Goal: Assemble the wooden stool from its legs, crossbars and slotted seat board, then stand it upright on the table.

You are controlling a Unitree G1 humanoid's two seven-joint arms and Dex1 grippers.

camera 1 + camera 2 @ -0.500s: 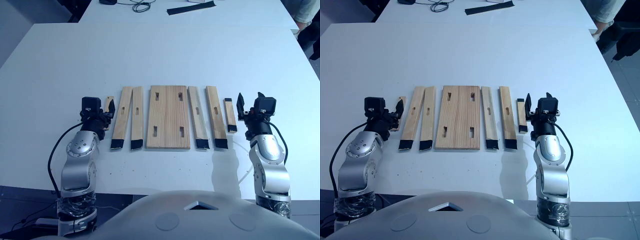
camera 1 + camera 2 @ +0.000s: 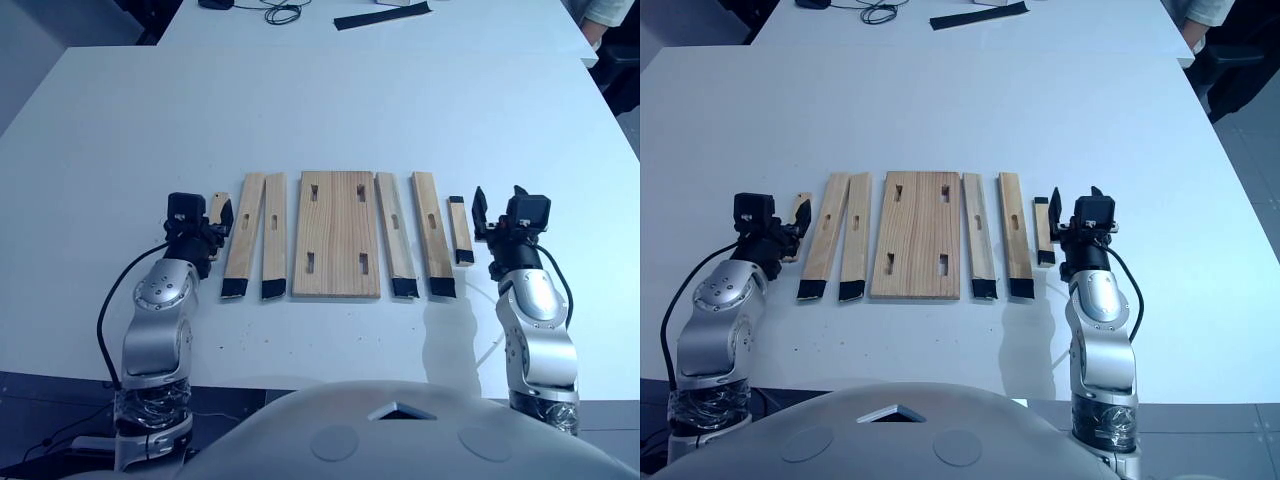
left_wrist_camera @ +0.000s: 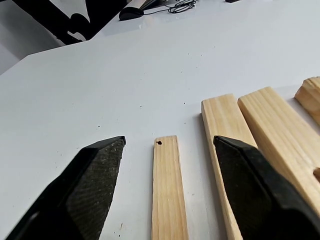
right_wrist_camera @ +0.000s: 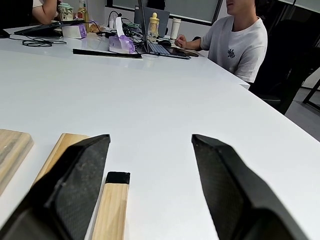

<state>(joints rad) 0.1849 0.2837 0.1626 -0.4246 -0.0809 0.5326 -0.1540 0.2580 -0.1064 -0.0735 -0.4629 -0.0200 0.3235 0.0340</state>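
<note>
Nothing is joined yet; all assembly is left to you. Left of the seat board (image 2: 336, 232), your left gripper (image 3: 170, 145) stands wide open at one crossbar (image 2: 217, 210), then two legs (image 2: 243, 235). Right of it lie two more legs (image 2: 433, 235), the other crossbar (image 2: 459, 230), and your right gripper (image 4: 150, 140), also wide and empty.

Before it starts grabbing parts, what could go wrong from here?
The left gripper straddles the left crossbar, which lies flat; one finger is close to the neighbouring leg and may nudge it. The right crossbar lies beside one finger of the open right gripper, not centred, so closing could push it.
</note>
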